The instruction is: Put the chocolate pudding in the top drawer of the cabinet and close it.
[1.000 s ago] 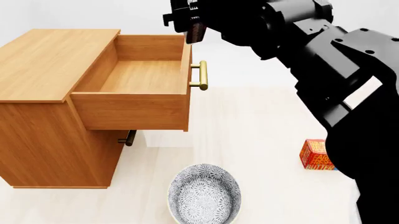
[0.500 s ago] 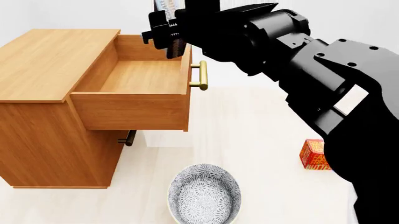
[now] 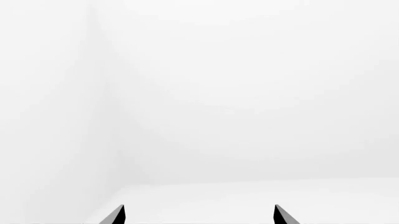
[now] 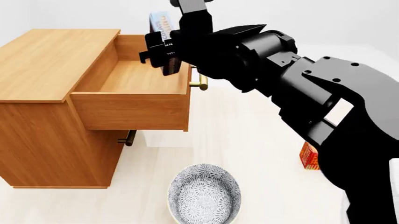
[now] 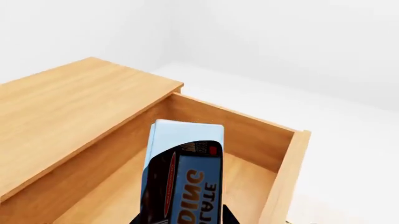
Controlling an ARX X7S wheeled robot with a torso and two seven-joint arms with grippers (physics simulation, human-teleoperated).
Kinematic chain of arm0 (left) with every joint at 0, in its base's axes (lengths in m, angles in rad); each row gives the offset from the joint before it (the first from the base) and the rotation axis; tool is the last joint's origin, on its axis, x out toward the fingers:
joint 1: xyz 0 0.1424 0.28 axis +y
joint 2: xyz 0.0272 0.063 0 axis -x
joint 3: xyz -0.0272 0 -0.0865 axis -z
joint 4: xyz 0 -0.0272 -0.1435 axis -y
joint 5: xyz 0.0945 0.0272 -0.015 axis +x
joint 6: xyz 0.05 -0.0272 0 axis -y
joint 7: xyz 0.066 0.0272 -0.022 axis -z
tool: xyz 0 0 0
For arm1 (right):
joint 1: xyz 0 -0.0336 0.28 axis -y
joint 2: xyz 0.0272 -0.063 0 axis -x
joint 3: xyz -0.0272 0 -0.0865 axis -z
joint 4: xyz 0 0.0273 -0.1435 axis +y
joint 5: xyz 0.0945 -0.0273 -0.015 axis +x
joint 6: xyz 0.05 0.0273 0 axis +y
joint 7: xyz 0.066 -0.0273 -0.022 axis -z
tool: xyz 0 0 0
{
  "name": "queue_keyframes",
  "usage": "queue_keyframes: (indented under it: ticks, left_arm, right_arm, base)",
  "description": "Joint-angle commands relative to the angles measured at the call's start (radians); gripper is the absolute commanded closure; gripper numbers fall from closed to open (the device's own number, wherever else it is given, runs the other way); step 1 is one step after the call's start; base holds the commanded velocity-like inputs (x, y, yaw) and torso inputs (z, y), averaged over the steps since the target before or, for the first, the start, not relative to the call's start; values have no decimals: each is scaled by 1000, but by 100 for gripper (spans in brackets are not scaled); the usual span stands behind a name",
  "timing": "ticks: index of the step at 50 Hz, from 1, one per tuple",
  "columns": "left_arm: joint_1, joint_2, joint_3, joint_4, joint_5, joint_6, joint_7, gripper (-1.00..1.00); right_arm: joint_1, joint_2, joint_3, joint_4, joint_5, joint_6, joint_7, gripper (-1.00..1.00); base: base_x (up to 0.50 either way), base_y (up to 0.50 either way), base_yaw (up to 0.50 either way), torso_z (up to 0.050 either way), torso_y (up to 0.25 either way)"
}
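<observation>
Since a second ago the black right arm has swung leftward and lower, carrying its load from beyond the drawer's front corner to above the open box. The right gripper (image 4: 163,52) has its fingers clamped on the chocolate pudding (image 5: 182,173), a small thin flat box with light-blue faces, pale lettering and a dark end; it is held upright, its blue top showing above the fingers in the head view. In the right wrist view the box hangs over the bare wooden floor of the top drawer (image 4: 134,77), a light-brown wood box pulled well out of the light-brown wooden cabinet (image 4: 50,60), with its brass bar handle (image 4: 201,84) partly hidden behind the arm.

On the pale floor in front of the cabinet sits a round grey patterned bowl (image 4: 204,195), and a red-orange butter box (image 4: 308,156) peeks out beside the arm, well apart from the cabinet.

Two dark tips of the left gripper (image 3: 198,215) stand spread apart with nothing between them, before white walls.
</observation>
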Motion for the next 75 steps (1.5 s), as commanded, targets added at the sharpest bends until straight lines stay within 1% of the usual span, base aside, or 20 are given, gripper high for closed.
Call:
queue_keyframes:
  ticks: [1, 42, 61, 62, 75]
  left_arm:
    - [11, -10, 1, 6, 1, -1, 0, -100]
    - [57, -38, -12, 27, -8, 9, -3, -100]
    - [62, -37, -13, 28, -9, 10, -4, -100]
    - [62, -37, -13, 28, -8, 11, -4, -100]
    - [60, -33, -11, 24, -6, 12, -3, -100]
  right_arm:
    - [-28, 0, 4, -10, -22, 0, 1, 100]
    - [-115, 0, 6, -16, -51, 13, 4, 100]
    - [-122, 0, 6, -24, -51, 26, 10, 100]
    - [-122, 0, 6, -24, -52, 27, 9, -100]
    - [-121, 0, 6, -24, -46, 35, 12, -100]
  base:
    - [0, 0, 0, 0, 0]
    - [0, 0, -1, 0, 0]
    - [-1, -1, -2, 0, 0]
    - [0, 0, -4, 0, 0]
    - [0, 0, 0, 0, 0]
